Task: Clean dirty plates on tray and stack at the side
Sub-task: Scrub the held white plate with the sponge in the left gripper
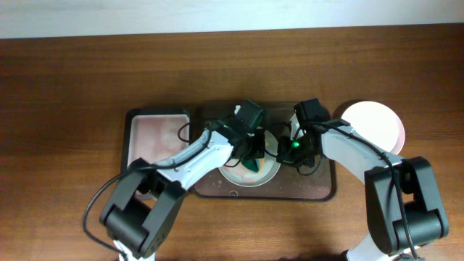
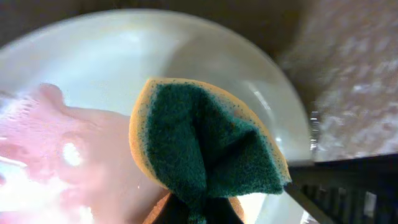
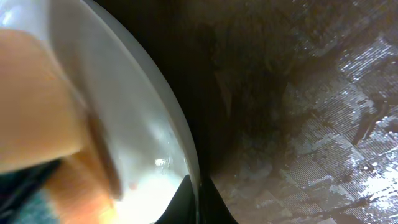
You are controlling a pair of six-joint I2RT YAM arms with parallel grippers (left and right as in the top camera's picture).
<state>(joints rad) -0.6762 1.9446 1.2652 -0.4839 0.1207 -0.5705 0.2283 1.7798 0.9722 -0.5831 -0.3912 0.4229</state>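
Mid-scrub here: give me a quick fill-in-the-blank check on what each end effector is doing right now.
The left end effector is shut on a green-and-yellow ____. The right end effector pinches the plate by its ____. That plate lies on the wet, dark ____.
Missing words: sponge, rim, tray.

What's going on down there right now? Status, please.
Left gripper shut on sponge, sponge on smeared plate. Right gripper shut on plate rim, on tray. Nothing seen blocking.
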